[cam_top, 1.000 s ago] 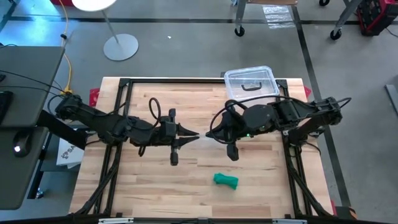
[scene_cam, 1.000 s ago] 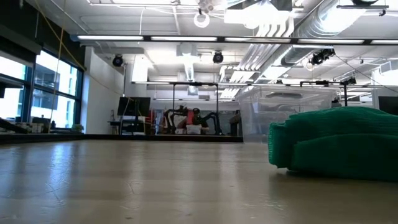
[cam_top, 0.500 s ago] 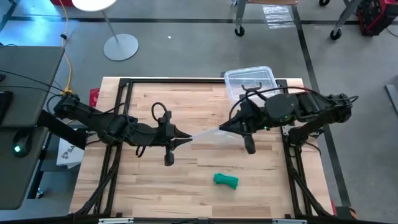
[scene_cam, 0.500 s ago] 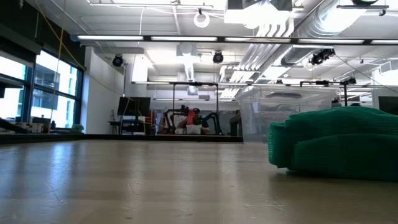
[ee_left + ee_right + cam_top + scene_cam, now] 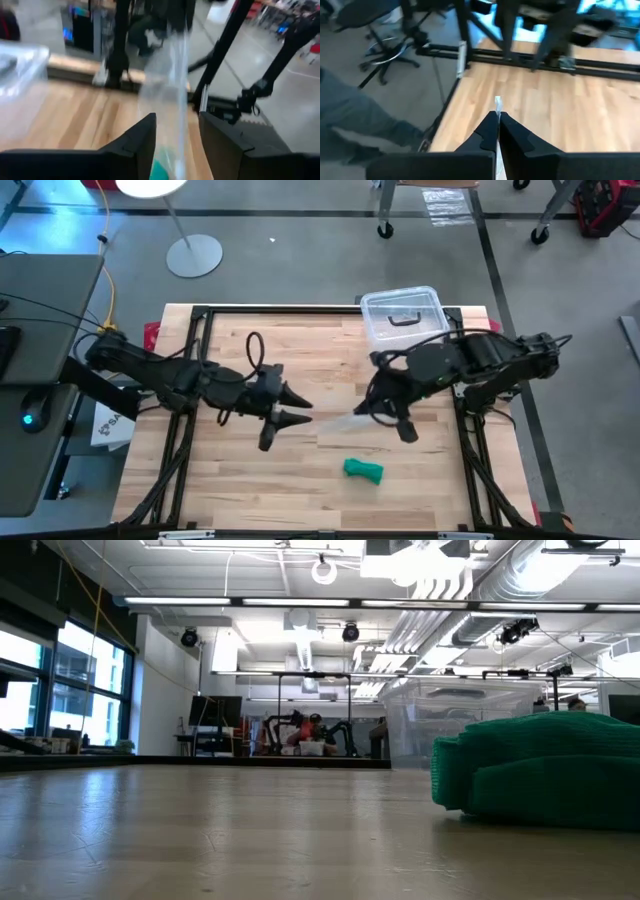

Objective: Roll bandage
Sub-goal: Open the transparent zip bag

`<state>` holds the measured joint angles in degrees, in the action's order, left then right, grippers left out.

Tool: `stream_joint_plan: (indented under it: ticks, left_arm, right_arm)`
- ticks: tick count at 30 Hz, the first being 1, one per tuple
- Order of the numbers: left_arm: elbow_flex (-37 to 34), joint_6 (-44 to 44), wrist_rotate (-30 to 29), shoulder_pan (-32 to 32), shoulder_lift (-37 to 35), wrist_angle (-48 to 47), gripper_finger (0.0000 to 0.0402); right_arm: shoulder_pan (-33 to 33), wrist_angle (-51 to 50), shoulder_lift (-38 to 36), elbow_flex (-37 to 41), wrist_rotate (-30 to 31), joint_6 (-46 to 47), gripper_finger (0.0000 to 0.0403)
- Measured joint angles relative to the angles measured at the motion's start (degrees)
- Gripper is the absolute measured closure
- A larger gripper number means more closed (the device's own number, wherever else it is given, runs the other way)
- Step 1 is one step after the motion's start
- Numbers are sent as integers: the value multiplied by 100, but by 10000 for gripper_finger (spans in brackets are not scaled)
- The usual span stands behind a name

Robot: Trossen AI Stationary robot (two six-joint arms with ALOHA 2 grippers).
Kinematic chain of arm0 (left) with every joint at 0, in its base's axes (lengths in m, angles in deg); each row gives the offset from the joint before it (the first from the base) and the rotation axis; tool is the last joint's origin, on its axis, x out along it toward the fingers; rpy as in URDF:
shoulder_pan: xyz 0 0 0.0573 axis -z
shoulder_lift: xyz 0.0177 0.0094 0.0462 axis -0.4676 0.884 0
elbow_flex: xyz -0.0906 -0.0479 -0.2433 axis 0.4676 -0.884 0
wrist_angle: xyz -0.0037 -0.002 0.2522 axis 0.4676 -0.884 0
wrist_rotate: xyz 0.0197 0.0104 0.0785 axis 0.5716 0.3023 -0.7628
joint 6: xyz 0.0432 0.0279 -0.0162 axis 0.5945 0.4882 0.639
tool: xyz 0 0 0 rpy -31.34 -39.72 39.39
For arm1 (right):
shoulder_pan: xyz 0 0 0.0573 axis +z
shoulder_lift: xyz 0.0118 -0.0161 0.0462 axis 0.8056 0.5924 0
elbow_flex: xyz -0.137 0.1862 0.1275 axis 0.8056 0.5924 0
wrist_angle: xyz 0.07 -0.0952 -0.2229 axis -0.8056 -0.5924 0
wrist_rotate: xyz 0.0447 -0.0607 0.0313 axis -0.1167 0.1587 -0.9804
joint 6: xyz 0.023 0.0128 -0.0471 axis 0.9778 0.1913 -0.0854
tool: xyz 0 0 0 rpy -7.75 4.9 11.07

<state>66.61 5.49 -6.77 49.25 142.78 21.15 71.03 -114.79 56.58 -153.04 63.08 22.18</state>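
Green bandage [image 5: 364, 470] sits rolled up, lower middle of the table [image 5: 230, 480]. Right gripper [image 5: 372, 412] is pinched tight on a clear plastic bag [image 5: 345, 423]; left gripper [image 5: 297, 410], mid-frame, has its fingers spread and holds nothing.

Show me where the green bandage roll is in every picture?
High view: green bandage roll near the table's front edge, below the right arm.
Low view: big, at the right.
Left wrist view: green sliver between the fingers.
Right wrist view: not in it.
Shared landmark: wooden table.

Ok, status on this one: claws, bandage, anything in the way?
Left claw open, bag released. Right claw shut on clear plastic bag. Rolled green bandage lies untouched. Nothing blocking.
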Motion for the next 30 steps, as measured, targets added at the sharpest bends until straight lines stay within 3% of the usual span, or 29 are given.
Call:
stream_joint_plan:
  ticks: [6,30]
  left_arm:
    - [2,504,71,17,364,863,258]
    - [7,266,-30,17,378,710,281]
  right_arm:
    - [0,196,106,4,-180,-77,403]
    - [0,502,103,2,-202,-121,403]
